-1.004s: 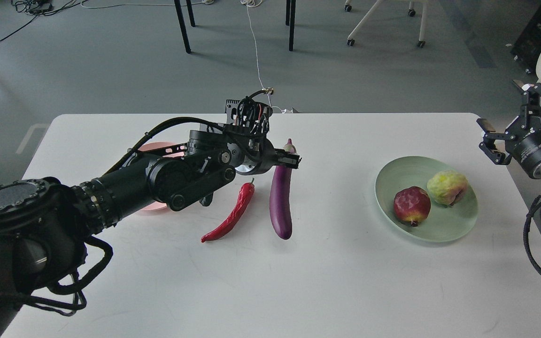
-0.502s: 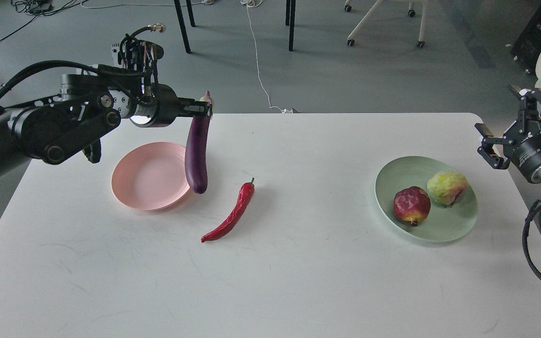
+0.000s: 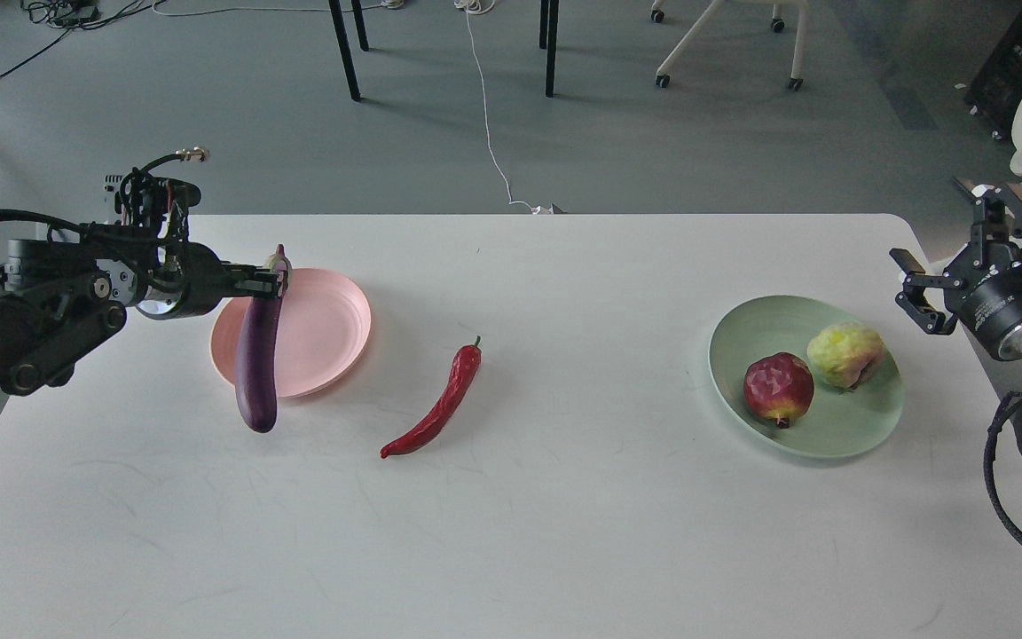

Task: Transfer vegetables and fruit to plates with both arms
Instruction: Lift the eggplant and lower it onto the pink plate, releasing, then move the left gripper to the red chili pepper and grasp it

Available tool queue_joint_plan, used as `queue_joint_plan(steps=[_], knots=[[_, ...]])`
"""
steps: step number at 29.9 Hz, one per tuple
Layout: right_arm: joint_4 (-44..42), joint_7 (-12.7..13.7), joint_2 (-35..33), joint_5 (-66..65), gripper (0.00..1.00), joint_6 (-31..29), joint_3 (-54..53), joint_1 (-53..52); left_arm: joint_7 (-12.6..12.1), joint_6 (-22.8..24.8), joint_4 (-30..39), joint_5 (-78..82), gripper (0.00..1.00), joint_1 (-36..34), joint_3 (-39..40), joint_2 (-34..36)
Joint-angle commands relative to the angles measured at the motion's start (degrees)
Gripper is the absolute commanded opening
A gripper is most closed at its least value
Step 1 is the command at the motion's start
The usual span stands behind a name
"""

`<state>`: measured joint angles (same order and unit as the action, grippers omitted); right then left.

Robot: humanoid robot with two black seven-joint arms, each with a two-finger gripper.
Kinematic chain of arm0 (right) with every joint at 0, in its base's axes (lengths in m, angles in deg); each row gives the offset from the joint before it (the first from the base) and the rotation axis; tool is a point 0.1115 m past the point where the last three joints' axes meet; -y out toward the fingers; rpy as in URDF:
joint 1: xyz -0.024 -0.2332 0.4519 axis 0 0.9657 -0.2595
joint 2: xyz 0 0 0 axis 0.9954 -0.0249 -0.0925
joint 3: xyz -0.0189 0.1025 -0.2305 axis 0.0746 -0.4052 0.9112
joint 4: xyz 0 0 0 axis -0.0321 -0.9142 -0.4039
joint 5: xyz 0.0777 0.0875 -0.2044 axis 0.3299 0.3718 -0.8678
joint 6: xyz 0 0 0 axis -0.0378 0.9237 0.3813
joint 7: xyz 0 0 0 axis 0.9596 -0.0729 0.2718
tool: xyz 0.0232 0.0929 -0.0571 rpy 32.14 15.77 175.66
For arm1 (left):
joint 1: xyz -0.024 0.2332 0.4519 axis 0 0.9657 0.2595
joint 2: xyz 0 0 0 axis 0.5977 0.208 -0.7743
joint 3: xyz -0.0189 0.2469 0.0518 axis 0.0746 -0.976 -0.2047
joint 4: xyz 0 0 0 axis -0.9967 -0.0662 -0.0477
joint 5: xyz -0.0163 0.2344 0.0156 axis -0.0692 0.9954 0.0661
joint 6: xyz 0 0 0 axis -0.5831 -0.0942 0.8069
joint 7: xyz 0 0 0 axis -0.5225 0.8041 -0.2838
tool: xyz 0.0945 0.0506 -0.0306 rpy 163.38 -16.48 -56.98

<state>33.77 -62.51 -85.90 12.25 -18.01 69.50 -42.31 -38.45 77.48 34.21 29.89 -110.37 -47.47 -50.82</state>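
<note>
Head view: on the white desk (image 3: 564, 532) the pink plate (image 3: 325, 333) serves as landmark. The left pincer (image 3: 273, 280) hangs over the plate's left rim, clamped on the pale top end of the purple eggplant (image 3: 258, 364), which dangles almost upright in front of that rim, its lower tip just past the plate's near-left edge. The red chili pepper (image 3: 440, 404) lies on the desk right of the plate. Far right of the plate, the mint green plate (image 3: 839, 430) holds the dark red fruit (image 3: 777, 389) and the yellow-green fruit (image 3: 845, 353), side by side. Beyond it, off the desk's right edge, the right pincer (image 3: 919, 288) has its fingers apart, holding nothing.
</note>
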Motion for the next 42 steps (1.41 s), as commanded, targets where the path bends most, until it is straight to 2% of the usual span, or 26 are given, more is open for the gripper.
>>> queue_joint_plan(steps=[1,7,9,12,15,24,26,28,32,35,37,40,42], knots=[[-0.01,0.00,0.00,0.00,0.97,0.00,-0.01,0.25,0.90,-0.90,-2.86,-0.20,0.23,0.03,0.05,-0.35],[0.08,0.00,0.00,0.00,0.97,0.00,-0.01,0.51,0.90,-1.87,-4.53,-2.22,0.31,0.03,0.05,-0.70],[0.08,0.00,0.00,0.00,0.97,0.00,-0.01,0.69,0.90,-1.87,-4.80,-3.09,0.41,0.03,0.22,-0.88],[0.08,0.00,0.00,0.00,0.97,0.00,-0.01,0.69,0.82,-1.96,-4.80,-3.89,0.46,0.03,0.14,-0.97],[-0.01,0.00,0.00,0.00,0.97,-0.09,-0.09,0.69,0.90,-2.22,-4.80,-3.98,0.59,0.03,0.14,-0.88],[-0.01,0.00,-0.09,0.00,0.97,-0.09,-0.18,0.69,0.82,-2.22,-3.84,-3.72,0.71,-0.14,0.22,-0.18],[-0.01,0.00,-0.01,0.00,0.97,-0.09,-0.18,0.69,0.90,-2.22,-1.74,-3.71,0.72,-0.76,0.49,0.08],[-0.01,0.00,-0.09,0.00,0.97,-0.09,-0.18,0.69,0.90,-2.22,3.35,-3.63,0.74,-1.90,0.67,1.40],[-0.10,0.00,0.00,0.00,0.97,-0.09,-0.09,0.77,0.20,-2.05,17.22,-3.45,0.76,-4.54,0.67,3.95],[-0.01,0.00,0.00,0.00,0.97,-0.09,-0.09,0.77,-0.24,-2.05,24.53,-2.84,0.79,-5.07,0.58,3.43],[-0.10,0.00,0.00,0.00,0.97,-0.09,-0.18,0.77,-1.46,-1.96,27.88,-2.40,0.80,-5.07,0.40,2.55],[-0.10,0.00,-0.09,0.00,0.97,-0.09,-0.18,0.86,-4.01,-1.87,29.13,0.58,0.81,-4.28,0.05,-0.69],[-0.10,0.00,-0.27,0.00,0.97,-0.09,-0.18,0.86,-4.28,-1.79,29.04,2.95,0.81,-3.66,-1.00,-2.98]])
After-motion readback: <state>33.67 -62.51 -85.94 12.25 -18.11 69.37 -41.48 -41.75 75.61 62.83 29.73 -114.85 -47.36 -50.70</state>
